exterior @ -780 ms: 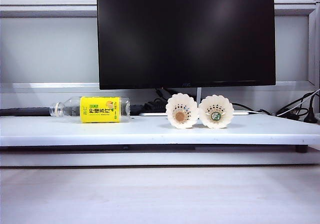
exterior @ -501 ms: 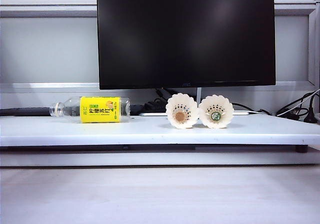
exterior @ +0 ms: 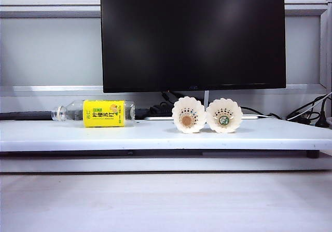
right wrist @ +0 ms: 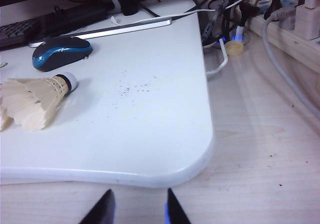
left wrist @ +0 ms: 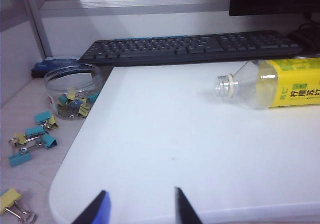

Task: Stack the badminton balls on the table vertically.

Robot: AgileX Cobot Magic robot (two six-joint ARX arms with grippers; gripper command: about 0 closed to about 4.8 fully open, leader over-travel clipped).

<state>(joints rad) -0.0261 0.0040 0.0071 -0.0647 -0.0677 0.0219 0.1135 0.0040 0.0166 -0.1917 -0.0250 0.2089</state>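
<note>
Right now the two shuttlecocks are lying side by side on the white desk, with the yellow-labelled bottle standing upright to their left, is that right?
Not quite: the bottle is lying on its side, not upright, as the exterior view shows. The rest holds: the two shuttlecocks lie side by side on the white desk, to the bottle's right.

No visible change in the exterior view.

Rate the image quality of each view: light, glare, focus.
Exterior view: bright, even light; soft sheen on the dark monitor; both badminton balls sharp. Left wrist view: soft overall; bottle readable; left gripper cropped at the edge. Right wrist view: faint shadows on the table; right gripper tips blurred.
</note>
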